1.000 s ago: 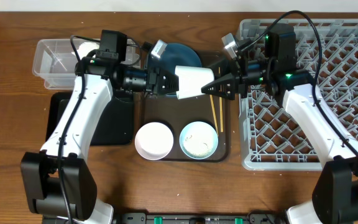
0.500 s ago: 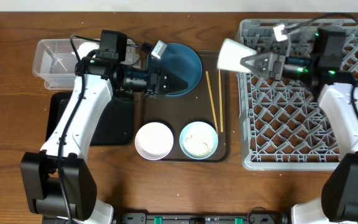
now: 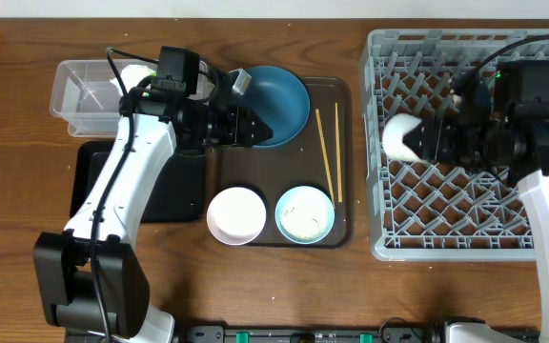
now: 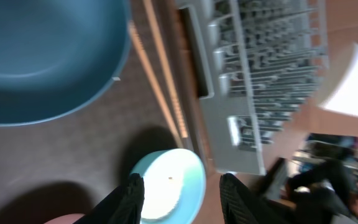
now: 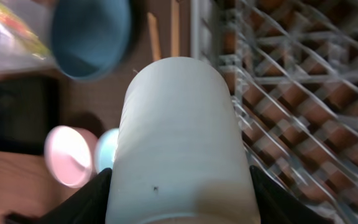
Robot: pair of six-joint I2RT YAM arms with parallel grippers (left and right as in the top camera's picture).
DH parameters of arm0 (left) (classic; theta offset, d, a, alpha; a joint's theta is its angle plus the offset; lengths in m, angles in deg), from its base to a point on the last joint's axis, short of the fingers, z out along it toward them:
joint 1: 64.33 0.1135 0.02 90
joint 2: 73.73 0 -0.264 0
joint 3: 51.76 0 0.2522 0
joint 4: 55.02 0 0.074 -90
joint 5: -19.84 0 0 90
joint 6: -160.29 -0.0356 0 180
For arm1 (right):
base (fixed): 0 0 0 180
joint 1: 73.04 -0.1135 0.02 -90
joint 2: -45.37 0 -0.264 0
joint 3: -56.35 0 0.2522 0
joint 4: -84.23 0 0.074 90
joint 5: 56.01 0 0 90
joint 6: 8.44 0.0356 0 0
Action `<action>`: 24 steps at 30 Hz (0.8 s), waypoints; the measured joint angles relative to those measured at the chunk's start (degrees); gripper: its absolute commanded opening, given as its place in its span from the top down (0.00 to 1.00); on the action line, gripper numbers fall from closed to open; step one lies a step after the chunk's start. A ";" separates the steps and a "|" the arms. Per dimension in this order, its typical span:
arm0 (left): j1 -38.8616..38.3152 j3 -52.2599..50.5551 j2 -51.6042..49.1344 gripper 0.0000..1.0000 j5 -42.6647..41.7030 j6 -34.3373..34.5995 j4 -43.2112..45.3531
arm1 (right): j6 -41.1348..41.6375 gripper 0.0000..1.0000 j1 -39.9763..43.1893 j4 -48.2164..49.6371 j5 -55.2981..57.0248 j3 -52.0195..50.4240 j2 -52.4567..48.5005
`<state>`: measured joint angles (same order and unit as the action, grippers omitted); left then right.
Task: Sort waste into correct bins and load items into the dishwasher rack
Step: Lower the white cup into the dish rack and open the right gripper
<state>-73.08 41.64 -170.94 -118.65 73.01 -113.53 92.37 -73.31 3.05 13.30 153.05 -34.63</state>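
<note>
The clear plastic tub [image 3: 84, 95] stands on the table [image 3: 27, 238], well left of the dark brown serving tray [image 3: 343, 95] and level with its far end. The shallow black tray [image 3: 179, 195] lies just beside the serving tray's left edge, partly under the left arm [image 3: 127, 181]. The left hand [image 3: 267, 130] hovers over the serving tray's far left part, above the near edge of the large dark blue plate [image 3: 284, 100], which fills that part. In the wrist view its 2 fingers [image 4: 131, 196] stand apart with nothing between them. In the serving tray's near half, 2 bowls sit side by side. The white bowl [image 3: 234, 215] is at the near left corner, its rim reaching past the serving tray's left edge, and the light blue bowl [image 3: 305, 213] to its right holds whitish rice [image 3: 303, 223]. The 2 chopsticks [image 3: 328, 157] lie lengthwise along the serving tray's right side, close together but not quite parallel. Just beside the serving tray's right edge stands the grey dishwasher rack [image 3: 417, 229]. The right hand [image 3: 417, 138] hangs over the rack, right of the serving tray's far end, clamped on the small white cup [image 3: 398, 136], whose wall fills the gap between both fingers [image 5: 82, 202]. The cup is tilted, one end pointing mostly down; I cannot tell whether it touches the pegs.
</note>
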 measured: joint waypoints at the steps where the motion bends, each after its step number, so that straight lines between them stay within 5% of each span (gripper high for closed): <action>1: -0.02 0.00 0.00 0.57 1.27 0.00 -0.07 | -0.07 0.55 -1.01 -2.05 2.27 0.61 0.17; 8: -0.04 0.00 0.00 0.57 8.04 -0.02 -0.85 | -0.17 0.55 -4.24 -11.37 10.78 0.81 -3.98; 24: -0.04 0.00 0.00 0.57 11.43 0.00 -1.36 | -0.15 0.49 -4.24 -12.48 16.68 0.81 -17.29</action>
<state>-73.12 41.64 -170.94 -107.22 73.01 -114.89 92.22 -77.55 -9.43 29.98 153.85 -51.92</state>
